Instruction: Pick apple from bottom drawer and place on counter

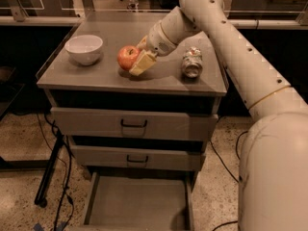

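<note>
Reaching in from the right edge of the counter (108, 78), the big white arm (219, 25) slopes down to where the gripper (136, 57) sits, a little left of the middle of the top and nearer the front edge than the back. The claw is pinching the apple (126, 57). One pale finger (143, 63) lies against the fruit's front right side and the other shows just behind it, so the apple sits between the two. The apple itself is red with a yellowish patch. Its underside looks to be down on the grey surface, though I cannot tell for certain that its weight is on it.

Toward the left edge, about midway between front and back, stands a white bowl (83, 48), apart from the apple. A crushed silver can (192, 62) lies on its side toward the right edge, under the arm and well apart from the claw.

Below the top, the two upper drawers (133, 124) with black handles are shut. The bottom drawer (137, 206) is pulled out toward me, showing its plain grey floor. Dark cables (62, 177) trail across the speckled floor off the left side.
</note>
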Available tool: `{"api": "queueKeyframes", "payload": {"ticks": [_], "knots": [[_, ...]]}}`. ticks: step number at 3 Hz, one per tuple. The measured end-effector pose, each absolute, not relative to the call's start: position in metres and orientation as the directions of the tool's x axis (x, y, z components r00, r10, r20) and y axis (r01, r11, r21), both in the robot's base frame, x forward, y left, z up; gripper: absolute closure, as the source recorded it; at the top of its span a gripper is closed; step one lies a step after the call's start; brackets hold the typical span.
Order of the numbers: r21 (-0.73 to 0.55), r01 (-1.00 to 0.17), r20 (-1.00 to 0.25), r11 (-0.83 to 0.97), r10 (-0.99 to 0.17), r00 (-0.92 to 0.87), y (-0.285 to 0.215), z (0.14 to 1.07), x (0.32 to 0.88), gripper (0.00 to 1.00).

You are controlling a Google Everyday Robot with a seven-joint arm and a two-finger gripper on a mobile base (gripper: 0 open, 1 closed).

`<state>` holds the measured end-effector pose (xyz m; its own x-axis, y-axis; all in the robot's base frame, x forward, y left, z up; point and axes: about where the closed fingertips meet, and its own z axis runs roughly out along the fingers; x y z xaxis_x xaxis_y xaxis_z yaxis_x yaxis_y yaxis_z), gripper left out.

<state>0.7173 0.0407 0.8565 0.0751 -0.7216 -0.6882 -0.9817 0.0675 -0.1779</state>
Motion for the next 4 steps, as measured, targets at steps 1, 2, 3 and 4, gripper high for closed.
{"api": "queueKeyframes", "payload": {"ticks": [1, 2, 3, 4], "knots": [[-0.160, -0.985, -0.669, 0.070, -0.741, 0.056, 0.036, 0.852, 0.720, 1.00], [-0.139, -0.987, -0.646, 0.079, -0.762, 0.030, 0.029, 0.849, 0.728, 1.00], [-0.129, -0.988, -0.631, 0.083, -0.775, 0.017, 0.026, 0.847, 0.733, 1.00], [-0.110, -0.991, -0.629, 0.078, -0.777, 0.009, 0.028, 0.841, 0.738, 1.00]]}}
